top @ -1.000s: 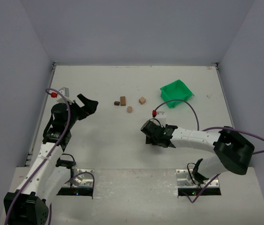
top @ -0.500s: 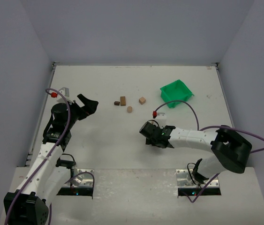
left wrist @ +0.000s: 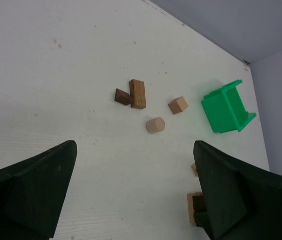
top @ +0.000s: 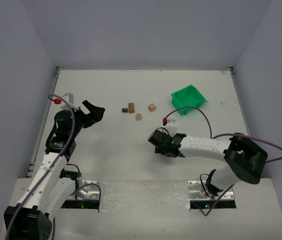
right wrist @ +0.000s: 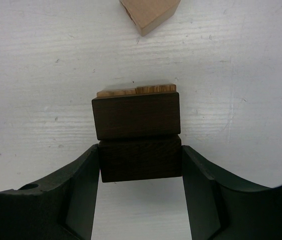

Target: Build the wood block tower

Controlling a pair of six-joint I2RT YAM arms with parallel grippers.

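Note:
My right gripper (top: 159, 142) (right wrist: 139, 152) is shut on a dark brown block (right wrist: 139, 159), which rests against another dark brown block (right wrist: 136, 91) on the table. A tan block (right wrist: 148, 12) lies just beyond them. That stack (left wrist: 193, 207) also shows in the left wrist view, partly hidden by a finger. At mid-table lie a small dark cube (top: 124, 110) (left wrist: 122, 96), a brown rectangular piece (top: 131, 107) (left wrist: 137, 93), a short cylinder (top: 138, 116) (left wrist: 156, 125) and a tan cube (top: 152, 107) (left wrist: 178, 105). My left gripper (top: 93, 112) (left wrist: 135, 200) is open and empty, left of them.
A green plastic bin (top: 188, 99) (left wrist: 226, 107) stands at the back right, tipped on its side in the left wrist view. Grey walls close the table on three sides. A red-tipped cable (top: 165, 120) hangs by the right wrist.
My right gripper has stayed in place with the dark block in it. The left arm and the loose blocks have not moved.

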